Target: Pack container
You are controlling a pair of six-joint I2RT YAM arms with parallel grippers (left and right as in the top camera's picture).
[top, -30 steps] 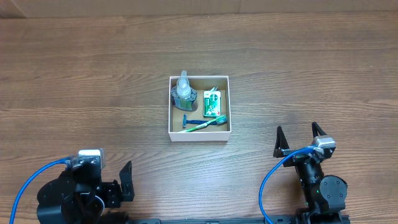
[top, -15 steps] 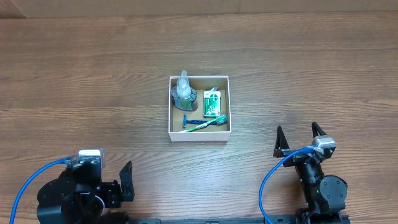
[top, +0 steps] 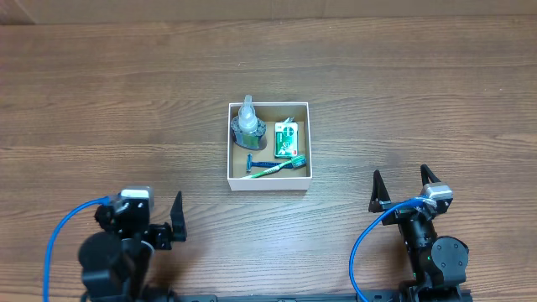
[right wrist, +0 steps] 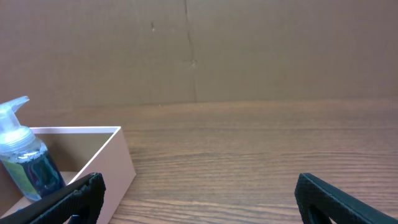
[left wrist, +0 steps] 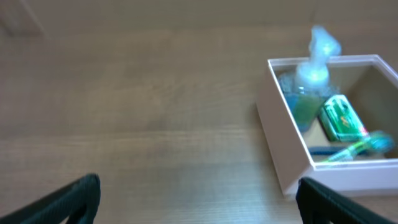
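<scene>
Overhead, square shallow white container [top: 268,182], tan-brown inside, toiletries within

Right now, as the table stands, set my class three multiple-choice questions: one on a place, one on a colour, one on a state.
1. Where in the container does the pump bottle stand? A far-left corner; B near-right corner; C centre.
2. What colour is most of the small packet? A red; B green; C yellow.
3. How are the left tool and right tool? A both open, empty; B both shut; C left shut on the bottle.
Answers: 1 A, the overhead view shows it in that corner; 2 B, its face is green; 3 A, both gape with nothing between.
</scene>
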